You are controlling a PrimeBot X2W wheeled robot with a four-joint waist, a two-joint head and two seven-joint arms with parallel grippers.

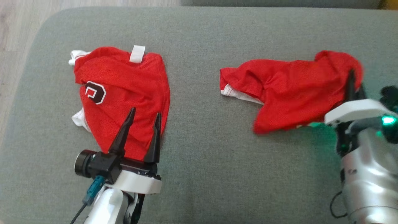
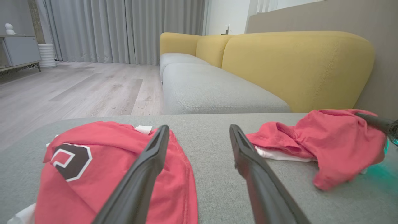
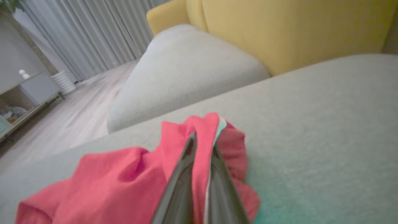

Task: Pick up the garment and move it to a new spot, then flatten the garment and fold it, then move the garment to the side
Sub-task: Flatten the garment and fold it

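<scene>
Two red mesh garments lie on the grey cushion [image 1: 199,161]. The right garment [image 1: 289,90] [image 2: 326,140] [image 3: 130,183] is crumpled, with a white hem at its left end. My right gripper [image 1: 353,81] [image 3: 202,143] is shut on its right edge, a fold of red cloth pinched between the fingers. The left garment [image 1: 124,90] [image 2: 102,174] is bunched, with a black and white logo and a white tab. My left gripper [image 1: 145,114] [image 2: 199,130] hovers open over that garment's near right part, with nothing between its fingers.
A yellow and grey sofa [image 2: 264,62] stands behind the cushion. Wooden floor [image 2: 77,90] lies beyond the cushion's left edge, with curtains [image 2: 124,28] and a low cabinet [image 2: 18,49] further off. Bare cushion separates the two garments.
</scene>
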